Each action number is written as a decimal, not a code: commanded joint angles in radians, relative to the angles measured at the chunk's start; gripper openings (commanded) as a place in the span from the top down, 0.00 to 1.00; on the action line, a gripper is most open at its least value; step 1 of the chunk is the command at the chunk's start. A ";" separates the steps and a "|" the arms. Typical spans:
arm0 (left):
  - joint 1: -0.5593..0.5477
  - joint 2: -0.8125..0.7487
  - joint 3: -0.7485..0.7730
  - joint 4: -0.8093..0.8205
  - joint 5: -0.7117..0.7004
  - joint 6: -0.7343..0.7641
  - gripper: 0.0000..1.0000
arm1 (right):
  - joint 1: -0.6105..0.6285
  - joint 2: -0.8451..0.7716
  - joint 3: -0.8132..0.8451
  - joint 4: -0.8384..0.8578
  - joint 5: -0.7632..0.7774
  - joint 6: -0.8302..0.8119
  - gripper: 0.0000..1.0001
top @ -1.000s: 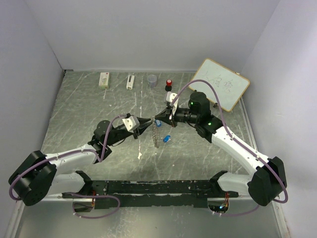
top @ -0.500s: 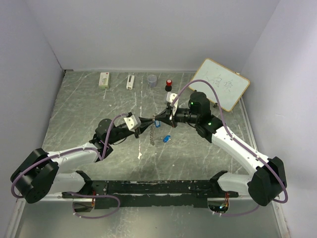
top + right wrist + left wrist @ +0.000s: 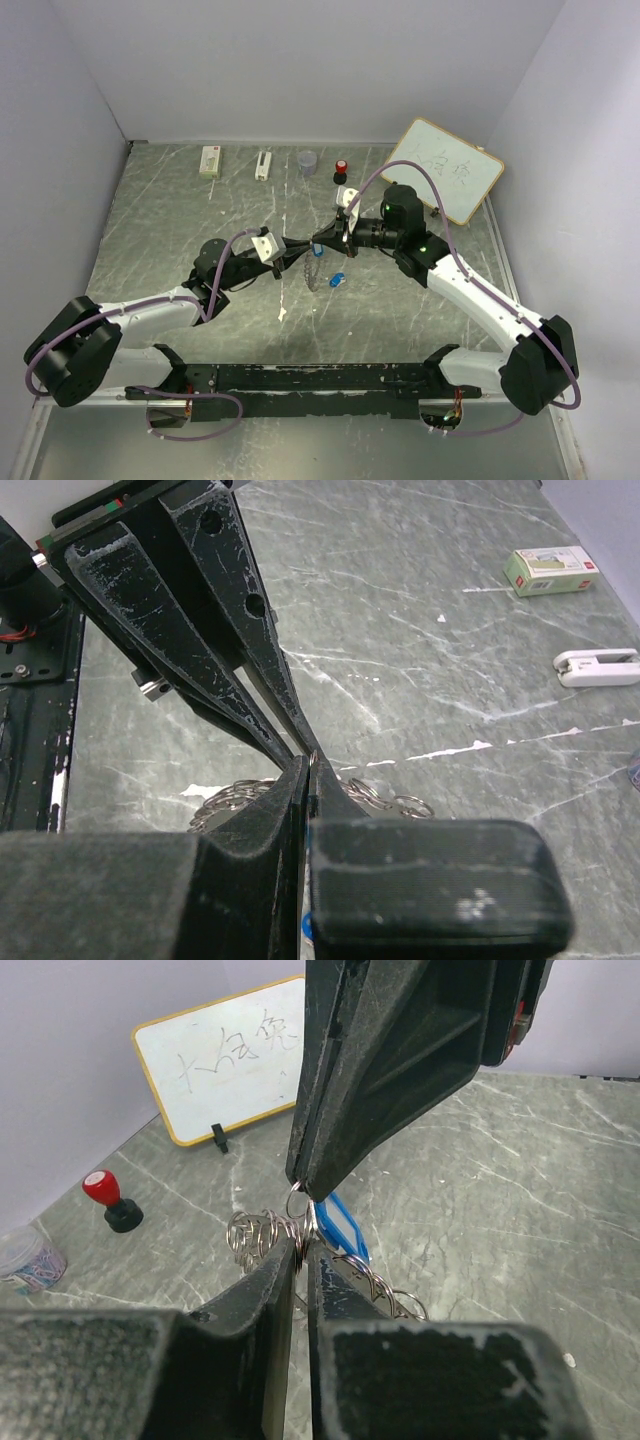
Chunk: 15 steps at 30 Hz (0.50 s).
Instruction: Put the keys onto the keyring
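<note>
Keyring (image 3: 315, 272), round grey metal fringed with loops, dangles above the marbled surface (image 3: 200, 220) between both tips: right gripper (image 3: 320, 243) pinched tight on it, left gripper (image 3: 298, 243) nearly together on its wire. Tugging apart could drop it.

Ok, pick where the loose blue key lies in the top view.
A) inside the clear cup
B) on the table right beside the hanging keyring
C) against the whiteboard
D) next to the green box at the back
B: the blue key lies on the table right beside the keyring, well away from the whiteboard.
</note>
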 commanded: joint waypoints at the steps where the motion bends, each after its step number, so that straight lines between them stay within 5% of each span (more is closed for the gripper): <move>1: -0.006 0.007 0.041 0.051 0.033 -0.011 0.80 | -0.005 0.005 0.044 0.024 -0.037 0.000 1.00; 15: -0.005 0.002 0.043 0.067 0.047 -0.018 0.71 | -0.005 0.024 0.046 0.034 -0.043 0.013 1.00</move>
